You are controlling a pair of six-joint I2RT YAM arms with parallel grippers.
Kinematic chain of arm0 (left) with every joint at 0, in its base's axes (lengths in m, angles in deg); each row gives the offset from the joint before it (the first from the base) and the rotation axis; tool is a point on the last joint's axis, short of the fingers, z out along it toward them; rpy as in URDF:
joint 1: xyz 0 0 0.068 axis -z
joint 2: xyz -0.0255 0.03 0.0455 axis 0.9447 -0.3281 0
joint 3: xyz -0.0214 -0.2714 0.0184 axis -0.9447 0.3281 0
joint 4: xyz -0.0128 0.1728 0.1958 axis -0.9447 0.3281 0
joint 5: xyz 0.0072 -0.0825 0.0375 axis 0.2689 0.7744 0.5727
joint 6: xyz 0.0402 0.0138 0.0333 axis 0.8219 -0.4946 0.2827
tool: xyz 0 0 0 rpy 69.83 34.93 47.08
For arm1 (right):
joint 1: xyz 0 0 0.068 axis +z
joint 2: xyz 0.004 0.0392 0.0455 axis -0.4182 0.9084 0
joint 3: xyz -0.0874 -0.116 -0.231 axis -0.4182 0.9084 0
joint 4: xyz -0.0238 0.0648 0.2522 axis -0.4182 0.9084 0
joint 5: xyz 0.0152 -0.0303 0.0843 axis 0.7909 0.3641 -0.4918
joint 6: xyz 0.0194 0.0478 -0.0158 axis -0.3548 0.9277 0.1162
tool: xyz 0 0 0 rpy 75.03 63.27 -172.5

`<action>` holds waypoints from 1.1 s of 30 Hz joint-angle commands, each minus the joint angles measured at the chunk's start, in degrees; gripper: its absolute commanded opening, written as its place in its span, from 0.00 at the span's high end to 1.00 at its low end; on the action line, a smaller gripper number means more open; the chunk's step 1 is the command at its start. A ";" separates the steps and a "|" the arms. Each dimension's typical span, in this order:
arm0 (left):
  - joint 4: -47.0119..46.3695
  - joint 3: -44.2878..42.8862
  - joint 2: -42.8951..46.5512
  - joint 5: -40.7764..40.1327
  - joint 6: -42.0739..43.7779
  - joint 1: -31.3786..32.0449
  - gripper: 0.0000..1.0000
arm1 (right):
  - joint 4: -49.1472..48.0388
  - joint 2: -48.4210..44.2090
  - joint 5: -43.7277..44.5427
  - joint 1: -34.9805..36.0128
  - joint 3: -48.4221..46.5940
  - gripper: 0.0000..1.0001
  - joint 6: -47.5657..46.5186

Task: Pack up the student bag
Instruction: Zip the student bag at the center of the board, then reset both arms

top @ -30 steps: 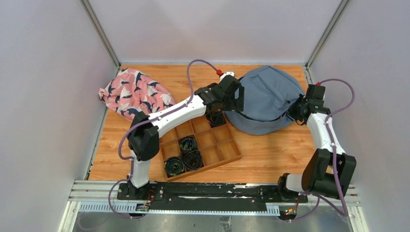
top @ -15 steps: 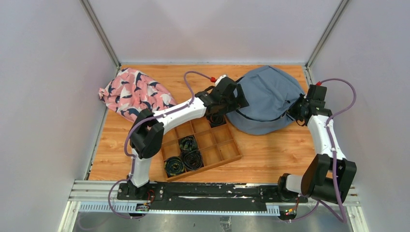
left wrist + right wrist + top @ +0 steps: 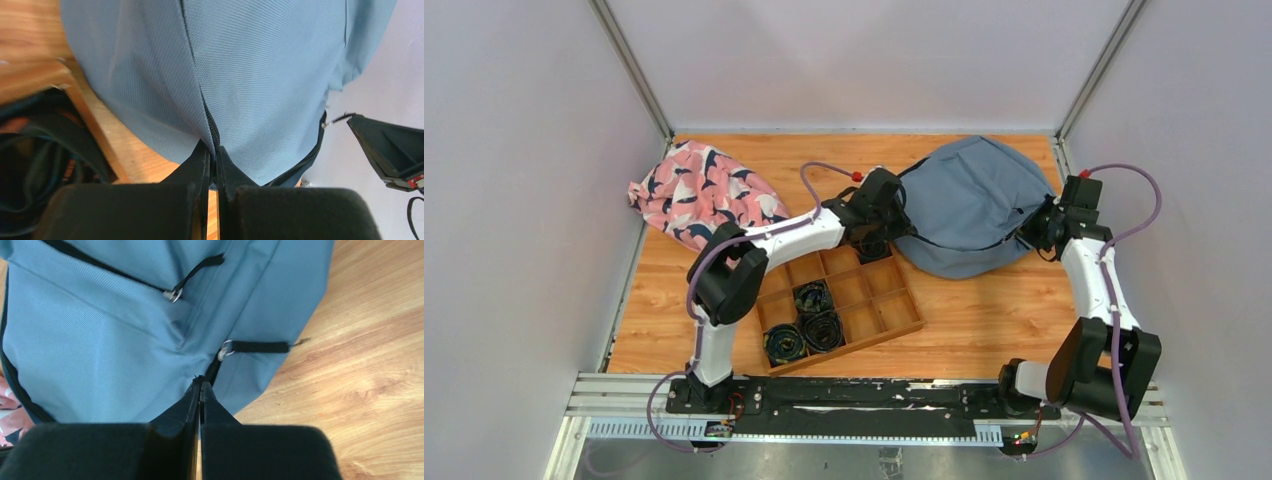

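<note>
The student bag [image 3: 969,205], slate-blue with dark zipper trim, lies on the table at the back right, just beyond the wooden tray. My left gripper [image 3: 894,213] sits at the bag's left edge. In the left wrist view the left gripper [image 3: 212,149] is shut on a fold of the bag [image 3: 250,75] along a dark seam. My right gripper [image 3: 1034,225] is at the bag's right edge. The right wrist view shows the right gripper [image 3: 200,384] shut on the bag [image 3: 100,340] beside a zipper pull [image 3: 227,349].
A wooden tray [image 3: 864,320] with compartments lies front centre, with coiled black cables [image 3: 812,298] in some of its cells. A pink cloth [image 3: 704,195] with navy and white shapes lies back left. The tray's corner [image 3: 82,107] sits close under the bag's left edge.
My left gripper has closed on the bag's left edge and shifted slightly left and toward the tray. That side of the bag is now drawn taut. The right arm has hardly moved.
</note>
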 commanded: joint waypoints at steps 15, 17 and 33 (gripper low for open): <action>-5.44 -3.55 1.73 15.12 10.16 -10.62 1.00 | -0.01 6.60 7.50 -6.83 1.12 1.00 1.39; -3.38 -7.42 -0.57 17.79 12.43 -10.61 1.00 | 0.56 5.96 7.67 -6.83 -0.08 1.00 1.40; 15.18 -24.49 5.85 17.20 44.01 -3.89 0.00 | 12.83 -3.38 27.42 1.72 -16.34 0.30 -3.53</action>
